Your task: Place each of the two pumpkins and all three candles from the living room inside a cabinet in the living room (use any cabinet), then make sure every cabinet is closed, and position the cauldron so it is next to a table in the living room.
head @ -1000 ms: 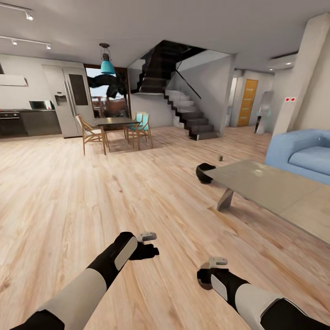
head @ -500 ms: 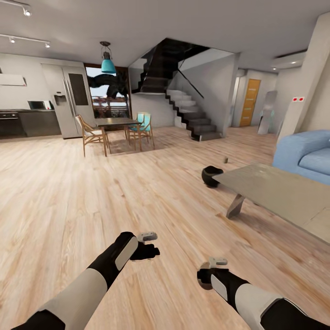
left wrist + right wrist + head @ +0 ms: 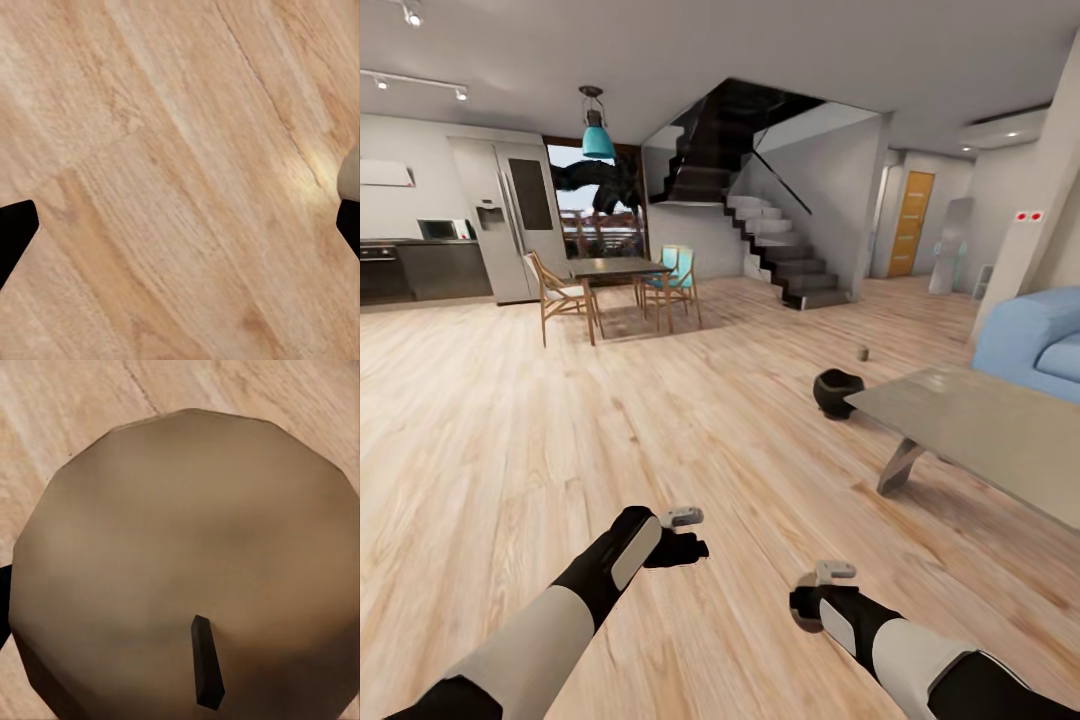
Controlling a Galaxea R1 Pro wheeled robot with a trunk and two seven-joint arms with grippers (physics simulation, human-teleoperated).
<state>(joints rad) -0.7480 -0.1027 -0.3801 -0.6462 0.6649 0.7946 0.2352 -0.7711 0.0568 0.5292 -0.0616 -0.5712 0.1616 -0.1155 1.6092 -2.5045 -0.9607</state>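
Arms first: my left arm reaches forward and low over the plank floor (image 3: 510, 400), forearm angled inward, with the left gripper (image 3: 678, 545) pointing down and ahead. My right arm comes in from the lower corner on its own side, bent back toward me, and the right gripper (image 3: 812, 605) sits nearer my trunk than the left one.

From the head camera I cannot judge either set of fingers. The left wrist camera settles its side: one dark fingertip (image 3: 13, 232) at each edge of the picture, wide apart, bare floor between them. The right wrist camera looks straight down on a cream-beige candle (image 3: 187, 577) with its dark wick, right under the tool, and a sliver of dark finger beside it. The fingers look clamped on the candle, though I can't see the contact itself.

Well ahead of the right gripper and out to its side, the black cauldron (image 3: 836, 392) rests on the floor just beside the near corner of the grey table (image 3: 980, 430). A small object (image 3: 862, 352) stands on the floor beyond the cauldron, too small to identify.
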